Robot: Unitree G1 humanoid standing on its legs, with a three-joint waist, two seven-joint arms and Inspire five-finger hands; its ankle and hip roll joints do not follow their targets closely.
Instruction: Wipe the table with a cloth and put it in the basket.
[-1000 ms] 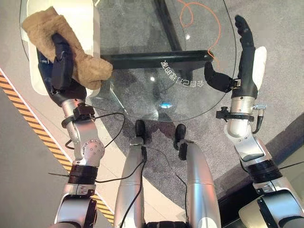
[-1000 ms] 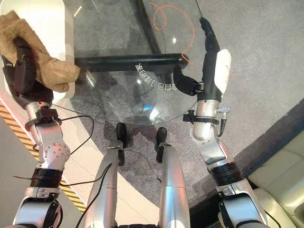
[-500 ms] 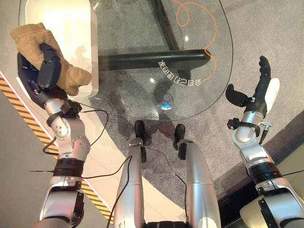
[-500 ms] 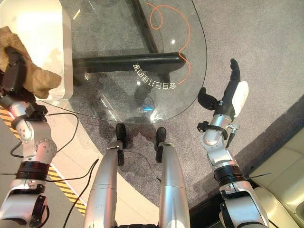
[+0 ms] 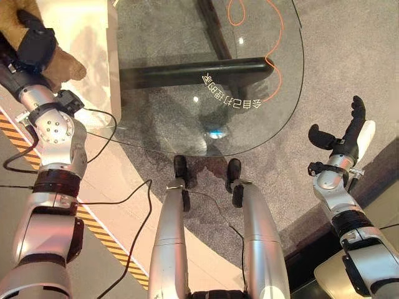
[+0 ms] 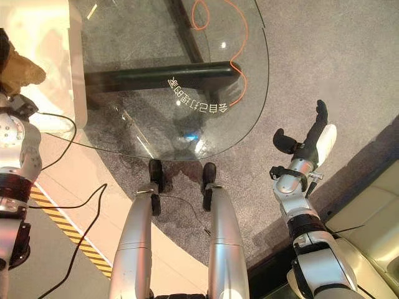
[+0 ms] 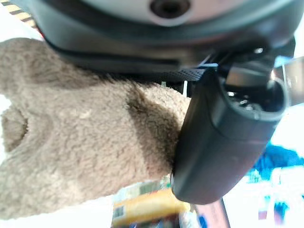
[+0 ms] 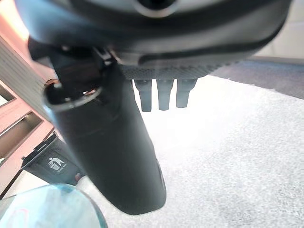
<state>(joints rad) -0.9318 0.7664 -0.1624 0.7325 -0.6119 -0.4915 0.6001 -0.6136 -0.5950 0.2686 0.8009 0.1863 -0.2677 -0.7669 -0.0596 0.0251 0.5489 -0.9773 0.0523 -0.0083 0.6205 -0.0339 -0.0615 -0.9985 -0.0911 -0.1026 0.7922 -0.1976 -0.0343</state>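
Upper left corner: left hand (image 5: 34, 40) curled tight around the tan cloth (image 5: 62, 62), held off the glass table (image 5: 187, 124)
Lower right: right hand (image 5: 349, 134) idle beside the table edge, fingers straight, holding nothing
Step in hand: likely carrying the cloth toward the basket
Doing it well: keep the grip firm, release only once over the basket

The cloth (image 7: 80, 156) is tan and fuzzy. The surface (image 5: 187, 112) is clear glass on a black frame (image 5: 187, 73). The carpet (image 5: 349, 56) is speckled grey, the cord (image 5: 274, 37) orange, the floor stripes (image 5: 93, 224) yellow and black.
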